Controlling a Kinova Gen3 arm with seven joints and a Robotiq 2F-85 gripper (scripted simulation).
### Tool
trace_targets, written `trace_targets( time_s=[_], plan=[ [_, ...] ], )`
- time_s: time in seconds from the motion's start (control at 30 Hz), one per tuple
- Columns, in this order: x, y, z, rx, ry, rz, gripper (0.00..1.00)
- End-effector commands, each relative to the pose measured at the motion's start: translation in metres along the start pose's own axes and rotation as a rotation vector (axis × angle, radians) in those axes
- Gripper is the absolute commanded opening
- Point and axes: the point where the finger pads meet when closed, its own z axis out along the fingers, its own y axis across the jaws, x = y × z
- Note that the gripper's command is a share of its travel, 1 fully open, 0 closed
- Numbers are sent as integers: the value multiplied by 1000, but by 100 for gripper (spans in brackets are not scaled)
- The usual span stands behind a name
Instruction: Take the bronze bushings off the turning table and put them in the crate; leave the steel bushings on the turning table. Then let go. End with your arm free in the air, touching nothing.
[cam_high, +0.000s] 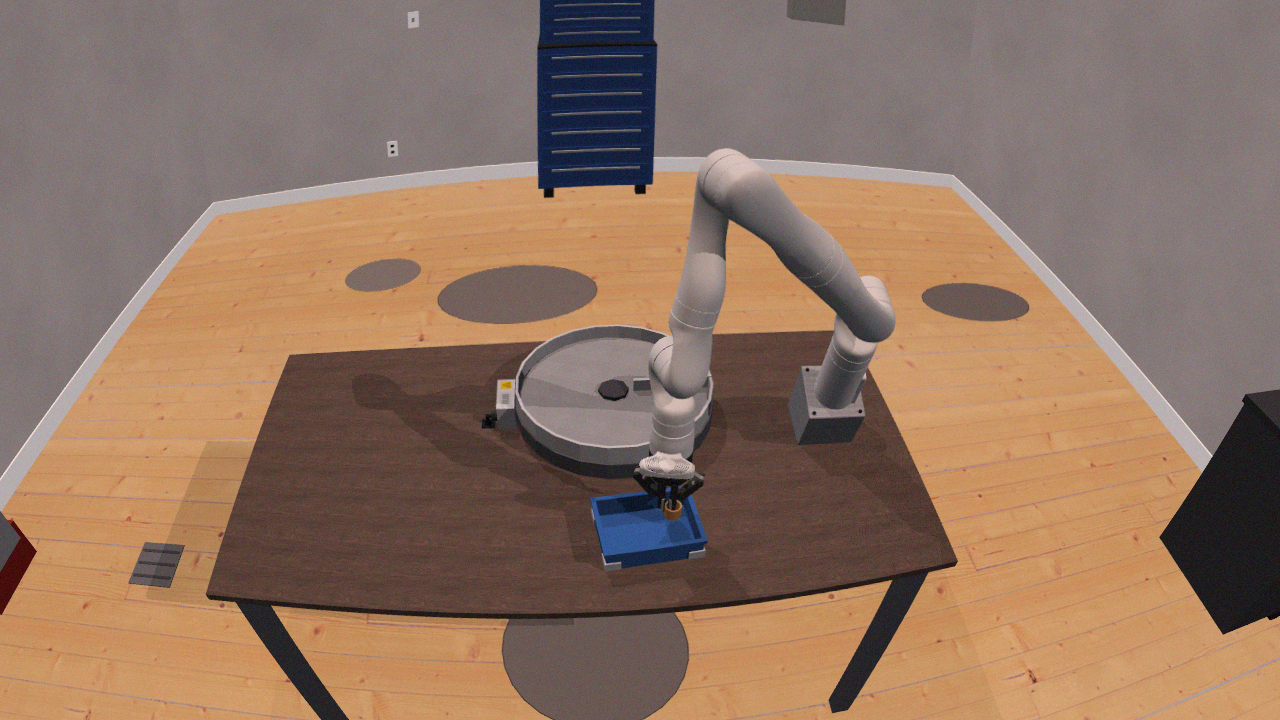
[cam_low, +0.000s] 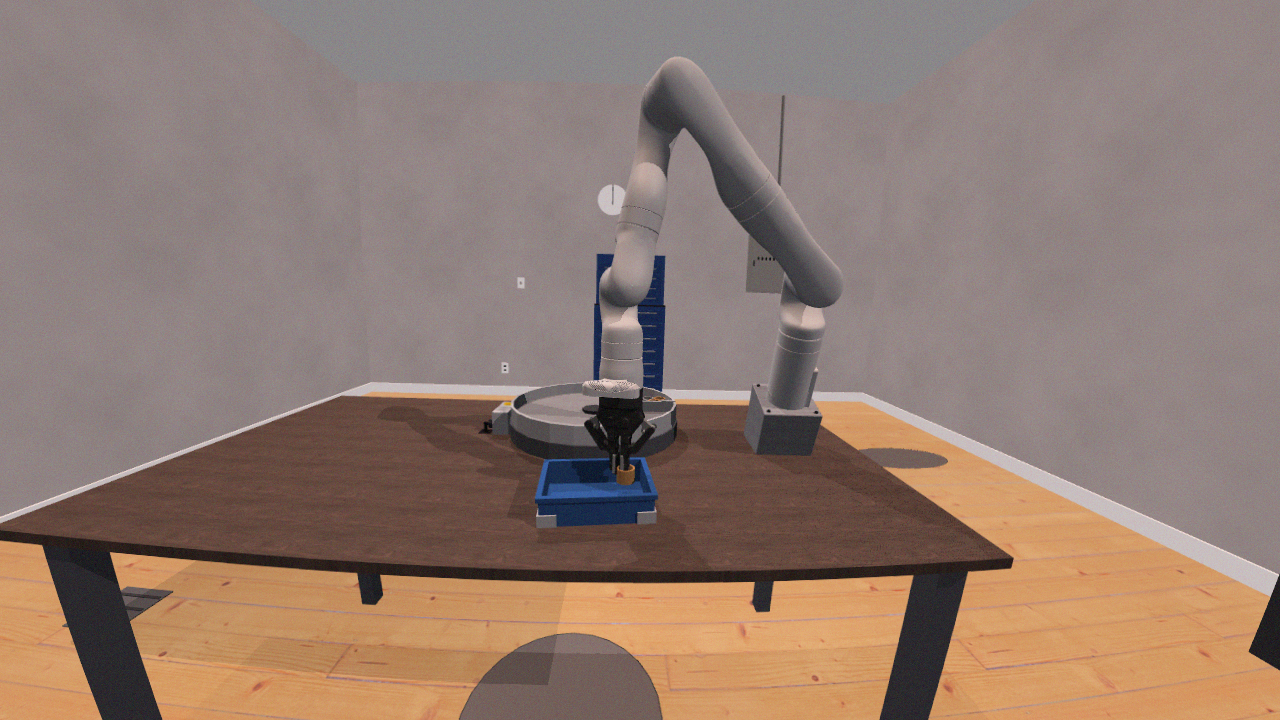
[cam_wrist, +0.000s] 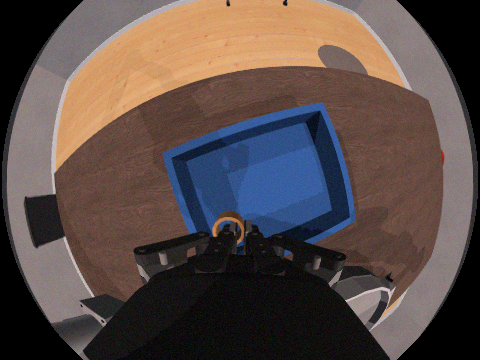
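My gripper (cam_high: 667, 504) (cam_low: 619, 465) (cam_wrist: 240, 228) is shut on the wall of a bronze bushing (cam_high: 673, 511) (cam_low: 625, 476) (cam_wrist: 228, 215), with one finger inside the ring and the other outside it. The bushing hangs upright within the blue crate (cam_high: 648, 550) (cam_low: 595, 511) (cam_wrist: 345, 185), near its back right corner in the top and exterior views. No other bushing shows in the visible part of the crate. The grey turning table (cam_high: 572, 358) (cam_low: 546, 436) stands behind the crate. Small bronze-coloured pieces (cam_low: 657, 399) show at its right side. The arm hides part of it, and I cannot make out steel bushings.
A black hub (cam_high: 613, 389) sits at the turning table's centre, with a short grey bar (cam_high: 641, 384) to its right. A grey box (cam_high: 504, 400) is fixed at its left rim. The arm's base (cam_high: 825, 422) (cam_low: 781, 429) stands at the right. The crate's walls surround the fingertips.
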Motion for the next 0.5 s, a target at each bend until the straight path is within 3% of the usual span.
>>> trace_targets(
  time_s=[0.0, 0.47],
  plan=[
    [0, 0, 0, -1, 0, 0, 0],
    [0, 0, 8, -1, 0, 0, 0]
  ],
)
